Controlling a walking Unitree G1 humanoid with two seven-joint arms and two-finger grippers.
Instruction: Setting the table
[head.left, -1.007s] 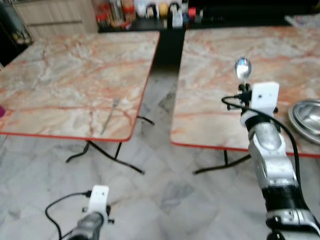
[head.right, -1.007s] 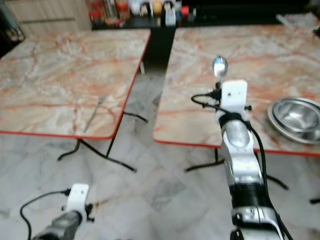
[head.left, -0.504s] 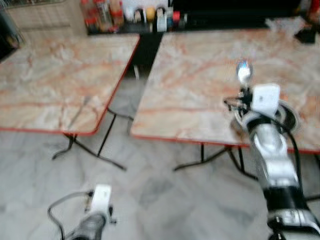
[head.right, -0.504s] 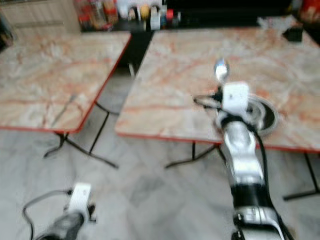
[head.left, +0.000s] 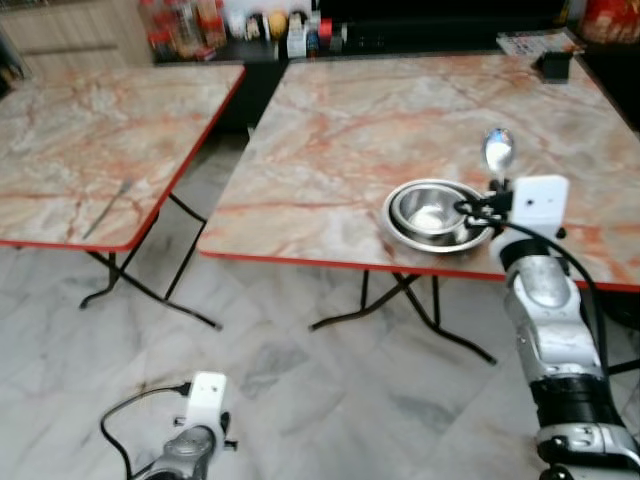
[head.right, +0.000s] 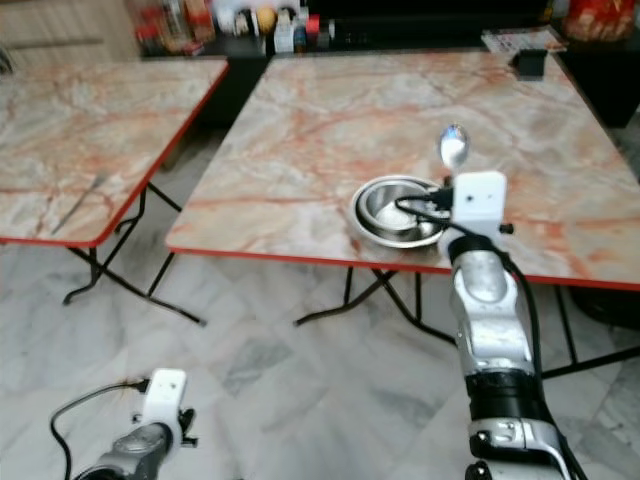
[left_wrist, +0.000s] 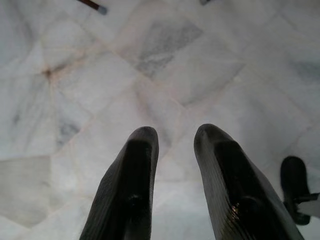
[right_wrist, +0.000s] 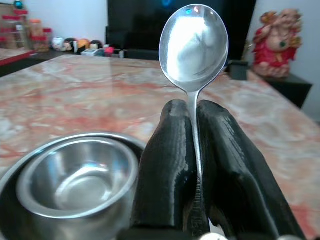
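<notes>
right wrist view has the right gripper (right_wrist: 196, 117) clamped on the handle of a shiny metal spoon (right_wrist: 194, 42), bowl up, above the near edge of the marble-patterned red-rimmed table (head.left: 330, 130), just beside two nested steel bowls (head.left: 432, 213). left gripper (left_wrist: 173, 140) hangs parted over grey marble floor (left_wrist: 165, 65).

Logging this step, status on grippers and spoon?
Right gripper shut on spoon, over table edge beside nested steel bowls. Left gripper open, idle over floor. Nothing obstructing.

We see two marble-patterned, red-edged tabletops (head.left: 420, 110) (head.left: 90, 140) on black folding legs, a grey marble floor (head.left: 300, 390), and a dark shelf (head.left: 330, 35) with jars behind.
</notes>
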